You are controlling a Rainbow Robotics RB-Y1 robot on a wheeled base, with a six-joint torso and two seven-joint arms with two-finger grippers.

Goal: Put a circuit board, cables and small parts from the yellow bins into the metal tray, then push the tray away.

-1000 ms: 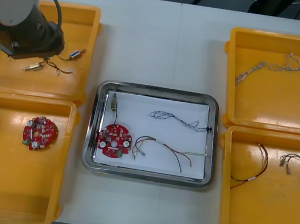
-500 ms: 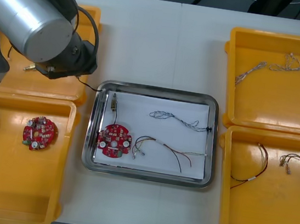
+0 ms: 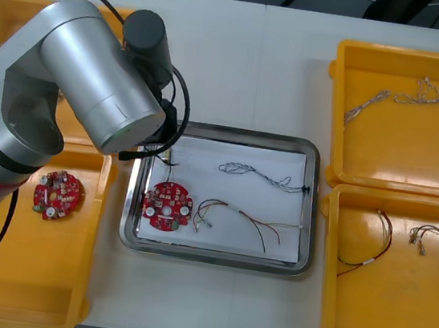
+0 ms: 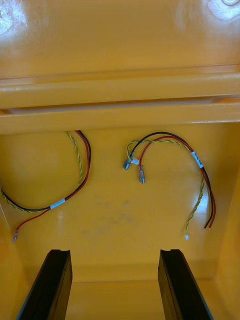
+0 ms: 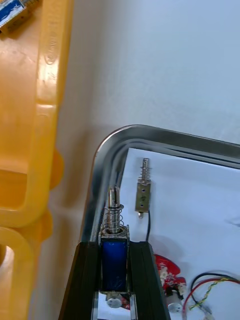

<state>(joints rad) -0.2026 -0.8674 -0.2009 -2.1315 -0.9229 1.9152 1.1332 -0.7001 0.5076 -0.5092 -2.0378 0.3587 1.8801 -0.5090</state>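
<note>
My left gripper (image 5: 114,247) is shut on a small metal part (image 5: 113,264) with a blue body and a spring, held just above the metal tray's (image 5: 150,135) left far corner. In the front view my left arm (image 3: 99,92) covers that corner. The tray (image 3: 214,255) holds a red circuit board (image 3: 167,206), a blue and white cable (image 3: 262,175), a red and yellow cable (image 3: 237,217) and another small metal part (image 5: 143,190). My right gripper (image 4: 117,285) hangs open over the near right bin (image 3: 394,316), above its cables (image 4: 170,165).
The near left yellow bin (image 3: 28,268) holds a circuit board (image 3: 57,194). The far right bin (image 3: 403,156) holds thin twisted cables (image 3: 398,98). An orange-looking bin wall (image 5: 45,100) runs close beside the tray's left rim. Bare white table lies beyond the tray.
My left arm has swung from the far left bin to the tray's left far corner, carrying the small metal part. The right arm has not moved.
</note>
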